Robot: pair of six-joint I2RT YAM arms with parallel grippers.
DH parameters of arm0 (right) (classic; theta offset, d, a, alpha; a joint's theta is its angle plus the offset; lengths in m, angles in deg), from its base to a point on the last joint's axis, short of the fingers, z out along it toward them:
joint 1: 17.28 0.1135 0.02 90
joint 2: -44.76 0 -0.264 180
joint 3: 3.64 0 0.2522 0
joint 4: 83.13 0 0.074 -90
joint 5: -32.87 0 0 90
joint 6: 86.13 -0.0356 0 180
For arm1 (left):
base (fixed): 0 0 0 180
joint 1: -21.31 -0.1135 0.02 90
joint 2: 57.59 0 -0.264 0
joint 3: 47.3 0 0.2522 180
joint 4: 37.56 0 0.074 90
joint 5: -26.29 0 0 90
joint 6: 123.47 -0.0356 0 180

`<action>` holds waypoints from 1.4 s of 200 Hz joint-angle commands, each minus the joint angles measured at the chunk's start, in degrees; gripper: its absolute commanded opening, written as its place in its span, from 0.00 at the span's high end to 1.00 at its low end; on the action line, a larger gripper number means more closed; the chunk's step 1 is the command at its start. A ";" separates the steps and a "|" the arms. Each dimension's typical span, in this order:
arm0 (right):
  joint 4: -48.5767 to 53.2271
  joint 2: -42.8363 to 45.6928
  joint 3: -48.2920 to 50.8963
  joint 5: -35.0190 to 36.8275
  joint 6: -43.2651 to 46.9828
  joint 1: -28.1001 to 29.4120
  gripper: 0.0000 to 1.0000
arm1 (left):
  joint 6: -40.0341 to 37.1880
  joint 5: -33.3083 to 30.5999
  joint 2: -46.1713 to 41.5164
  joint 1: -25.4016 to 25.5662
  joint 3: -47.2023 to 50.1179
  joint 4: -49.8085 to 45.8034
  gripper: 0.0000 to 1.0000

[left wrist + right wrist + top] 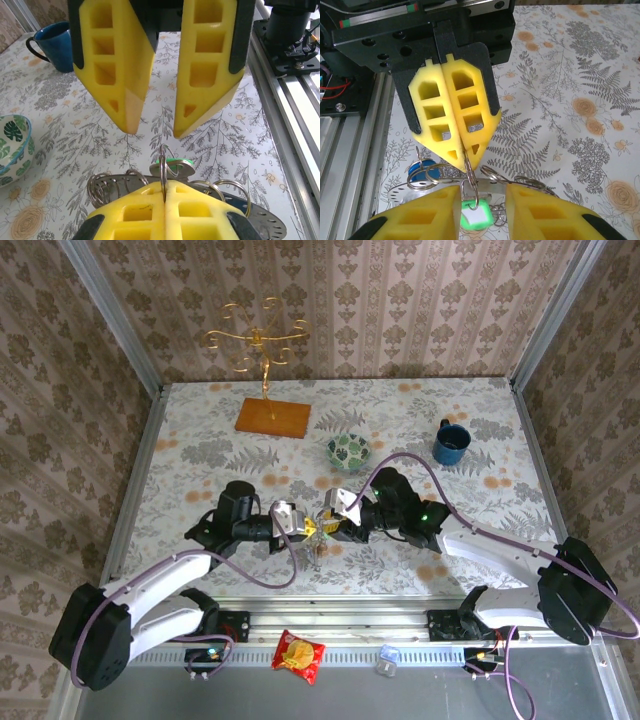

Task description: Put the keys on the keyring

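the two claws meet nose to nose over the middle of the bench, and the step in hand looks like the green key's threading. the left claw is pressed together, pinching a small wire loop that stands on edge. the right claw faces it with its fingers spread, gripping nothing.

seen from the right wrist, the green key sits in the gap between those spread fingers, at 6 o'clock of the left claw's tip and just beside it. the loop seems to pass through its head, though i can't tell whether it is fully on. the blue key lies at about 10 o'clock of the green one, among other loops on the flat grey keyring, which hangs in the air between the claws.

next, i'd guess, the right claw has to check the green key's seat, then go for the blue one. that calls for a fine pinch on a tiny head amid tangled wire.
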 commanded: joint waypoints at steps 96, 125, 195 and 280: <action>2.45 -3.14 -0.80 -3.00 -1.77 0.08 0.71 | 1.76 -0.36 -1.79 0.83 2.32 4.64 1.00; 2.55 -3.40 -1.15 -3.16 -1.91 0.05 0.76 | 1.61 -0.49 -1.87 0.84 2.58 4.80 1.00; 2.56 -4.18 -1.60 -4.26 -2.09 -0.29 0.92 | 1.39 -0.85 -1.97 0.94 2.69 5.15 1.00; 2.77 -7.31 -2.39 -7.14 -2.53 -2.00 1.00 | 0.77 -1.11 -2.14 1.19 2.87 5.90 1.00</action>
